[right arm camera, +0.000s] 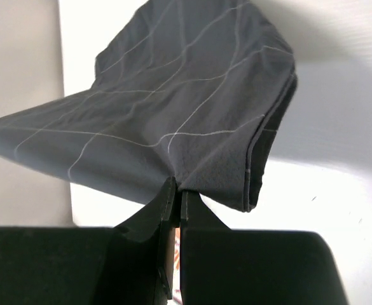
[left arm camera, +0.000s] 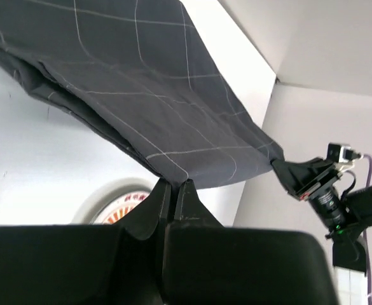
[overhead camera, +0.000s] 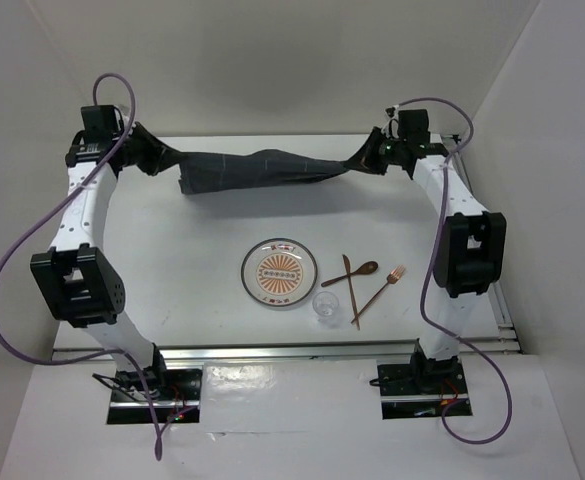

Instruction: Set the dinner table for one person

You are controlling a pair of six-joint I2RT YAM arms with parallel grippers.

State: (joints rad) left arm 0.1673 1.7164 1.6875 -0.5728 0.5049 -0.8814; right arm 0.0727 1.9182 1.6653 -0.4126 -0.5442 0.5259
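- Cloth [overhead camera: 252, 170], dark grey with thin pale checks, hangs stretched between both arms over the far side of the bench [overhead camera: 172, 250].
- Left gripper [left arm camera: 173, 185] is pinched closed on one end of the cloth.
- Right gripper [right arm camera: 178, 185] is clamped on the other end.
- Plate [overhead camera: 279, 272] sits near the middle of the white bench.
- Knife [overhead camera: 350, 295] and spoon [overhead camera: 368, 268] lie crossed just right of the plate, with a fork [overhead camera: 380, 293] beside them.
- Glass [overhead camera: 326, 307] stands by the plate's near-right edge.

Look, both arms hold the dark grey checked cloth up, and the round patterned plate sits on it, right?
No. The round patterned plate sits on the plain white tabletop, apart from the dark grey checked cloth; the top view shows it. The rest is right.
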